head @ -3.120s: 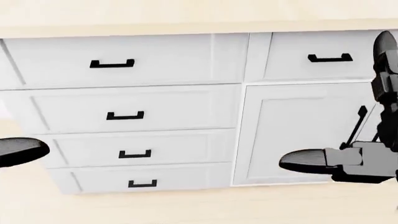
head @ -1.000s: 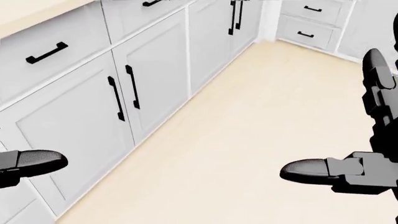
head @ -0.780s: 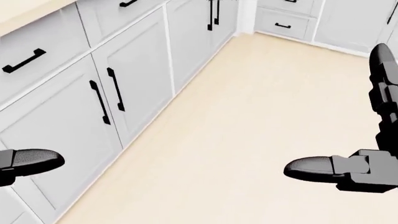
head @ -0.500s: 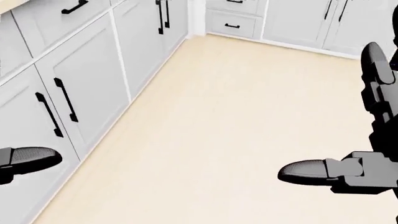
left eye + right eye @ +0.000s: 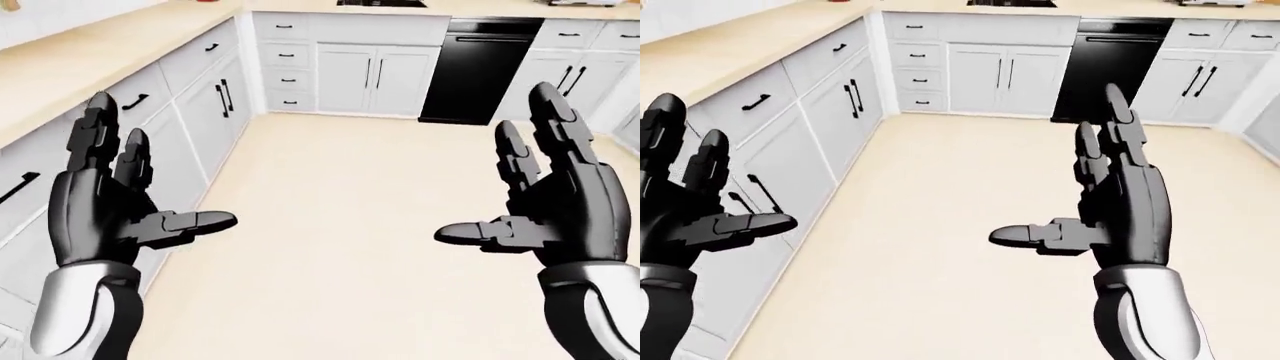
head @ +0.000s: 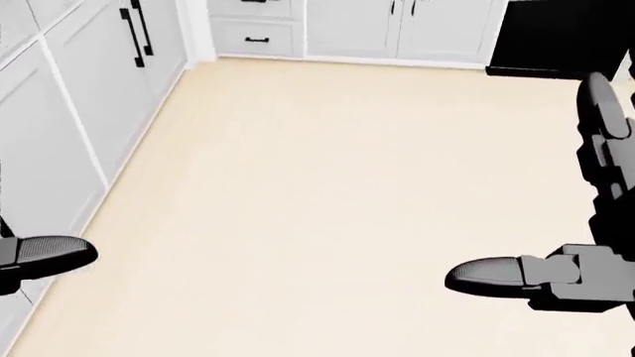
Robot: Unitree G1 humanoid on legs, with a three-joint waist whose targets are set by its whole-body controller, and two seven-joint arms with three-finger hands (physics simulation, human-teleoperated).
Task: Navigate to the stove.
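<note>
Your left hand (image 5: 105,202) is raised at about 8 o'clock in the left-eye view, fingers (image 5: 92,139) spread upward and thumb pointing right, gripping nothing. Your right hand (image 5: 550,202) mirrors it at about 4 o'clock, fingers (image 5: 555,124) apart, thumb pointing left, also empty. In the head view you see the two thumbs at the lower left and right edges, and the right hand's fingers up the right edge, over bare floor (image 6: 327,186).

The floor is pale wood and runs from the bottom of the eye views up to a row of white cabinets (image 5: 375,75) at 12 o'clock. A second run of cabinets with black handles (image 5: 220,97) goes down the left side, from 11 o'clock to 8 o'clock, under a beige counter (image 5: 90,64). The two runs meet in a corner at about 11 o'clock, where a stack of drawers (image 5: 285,67) sits.

A black appliance front (image 5: 480,71) stands in the far row at about 1 o'clock, between white doors on either side. Above it, at the top edge, a dark panel (image 5: 380,3) is set in the far counter at 12 o'clock; you cannot tell from here whether that is the stove. More white doors (image 5: 575,75) continue to the right of the black front.
</note>
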